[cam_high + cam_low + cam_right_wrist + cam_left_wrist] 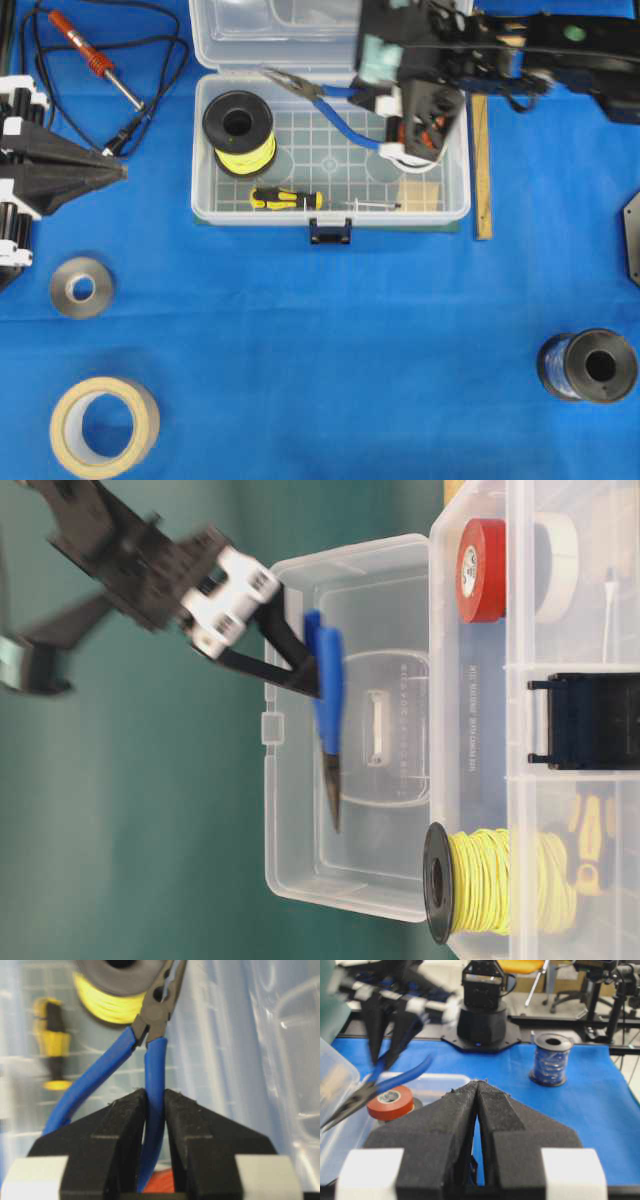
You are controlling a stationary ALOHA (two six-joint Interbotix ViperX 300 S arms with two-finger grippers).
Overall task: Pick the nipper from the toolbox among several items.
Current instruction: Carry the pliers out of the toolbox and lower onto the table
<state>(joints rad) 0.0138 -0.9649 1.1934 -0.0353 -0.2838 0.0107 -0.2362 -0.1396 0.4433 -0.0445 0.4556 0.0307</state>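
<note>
Clearance is what your next move turns on. Your right tool is clamped on one blue handle of the nipper; the other handle splays free beside it. In the side view the nipper hangs off the tool in front of the open lid, clear of the toolbox floor. From overhead its long axis runs from the tool toward the box's back left corner, pointed tip leading, near the hinge line. The yellow wire spool sits just beside that tip, and the screwdriver lies along the front wall. I judge that straight up is the free way out. Your left tool rests closed and empty, well apart over the table.
</note>
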